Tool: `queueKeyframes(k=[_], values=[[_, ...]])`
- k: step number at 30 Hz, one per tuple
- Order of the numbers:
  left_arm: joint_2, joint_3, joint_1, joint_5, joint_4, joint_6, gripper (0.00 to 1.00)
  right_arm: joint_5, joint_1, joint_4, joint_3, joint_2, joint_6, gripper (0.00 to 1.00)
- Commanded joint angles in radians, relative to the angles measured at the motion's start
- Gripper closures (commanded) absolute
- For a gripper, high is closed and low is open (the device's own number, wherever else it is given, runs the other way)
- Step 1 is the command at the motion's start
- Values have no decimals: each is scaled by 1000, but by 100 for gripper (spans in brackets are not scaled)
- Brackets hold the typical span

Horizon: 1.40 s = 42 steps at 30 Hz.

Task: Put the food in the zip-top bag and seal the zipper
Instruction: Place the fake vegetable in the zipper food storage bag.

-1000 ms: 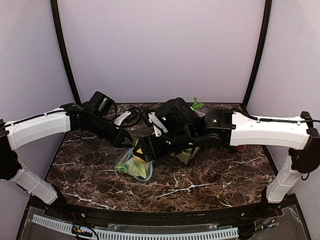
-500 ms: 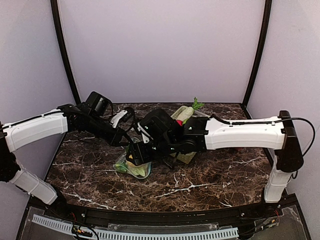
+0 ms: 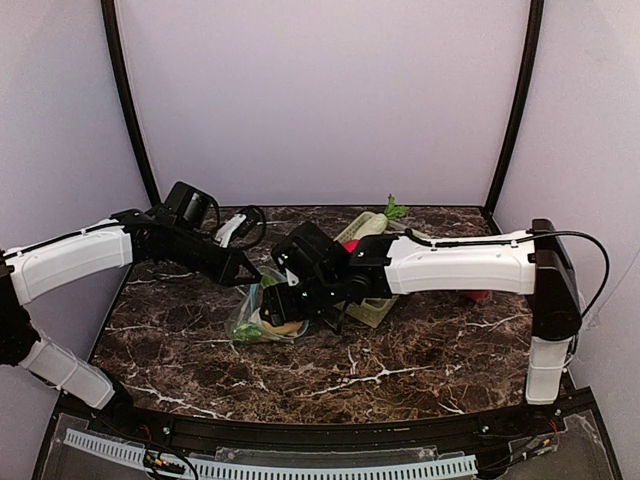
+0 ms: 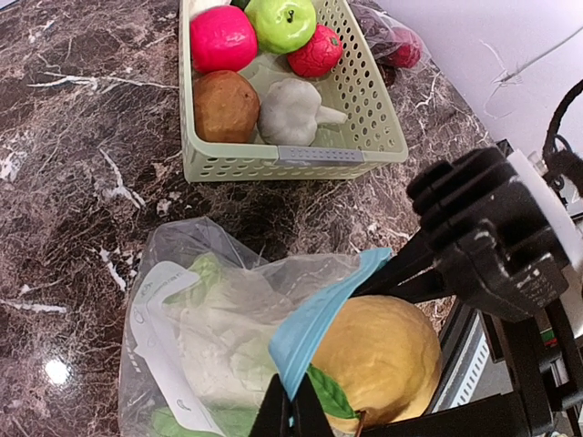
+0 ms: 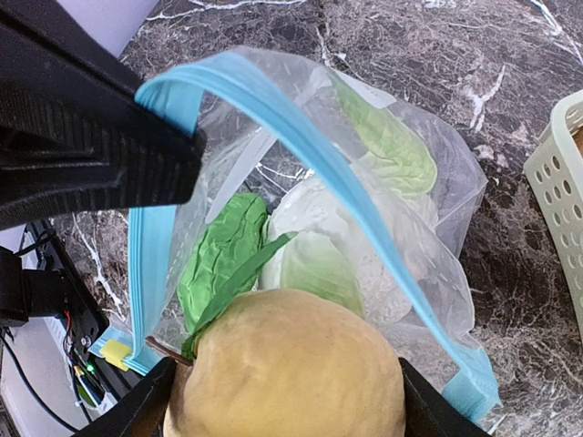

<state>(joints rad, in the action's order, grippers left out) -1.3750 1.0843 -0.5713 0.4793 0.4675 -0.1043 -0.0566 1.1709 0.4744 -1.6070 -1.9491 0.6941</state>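
Right wrist view: the right claw [image 5: 282,396] grips a round yellow fruit [image 5: 291,350] with a green leaf, at the open mouth of the zip-top bag [image 5: 428,209]. The left claw [image 4: 291,414] is pinched tight on the bag's blue zipper strip [image 4: 319,314]. Cauliflower [image 5: 314,250] lies inside. On the desk [image 4: 73,137], at three o'clock from the bag, the basket [image 4: 301,155] holds a green apple [image 4: 282,20] among other pieces.

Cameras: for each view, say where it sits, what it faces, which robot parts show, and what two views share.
Top external: above and behind, facing down onto table; left arm and right arm show.
Left wrist: on left arm, faces bag and basket; left tool pinches zipper.
Right wrist: faces bag mouth; right tool grips yellow fruit.
Shared: both wrists see that fruit.
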Motion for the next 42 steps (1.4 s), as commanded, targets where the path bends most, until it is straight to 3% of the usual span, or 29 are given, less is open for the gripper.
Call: queueKeyframes(k=[1, 6, 12, 16, 22, 29, 36, 42], values=[[34, -25, 6, 13, -20, -22, 98, -9, -18, 0, -59, -31, 0, 52], [50, -49, 6, 13, -36, -54, 79, 3, -31, 0, -108, -81, -16, 52], [162, -134, 5, -69, -70, -113, 37, 16, -38, 0, -173, -137, -38, 52], [285, -208, 5, -203, -44, -134, 22, 22, -42, 0, -214, -164, -50, 52], [454, -365, 4, -274, -10, -216, 17, 34, -54, -5, -250, -193, -63, 52], [521, -481, -8, -288, -23, -298, 16, 52, -69, -7, -286, -218, -75, 52], [484, -468, -53, -316, -50, -271, 13, 52, -77, -6, -295, -223, -73, 52], [402, -396, -151, -482, -14, -200, 11, 81, -79, -6, -305, -228, -73, 51]])
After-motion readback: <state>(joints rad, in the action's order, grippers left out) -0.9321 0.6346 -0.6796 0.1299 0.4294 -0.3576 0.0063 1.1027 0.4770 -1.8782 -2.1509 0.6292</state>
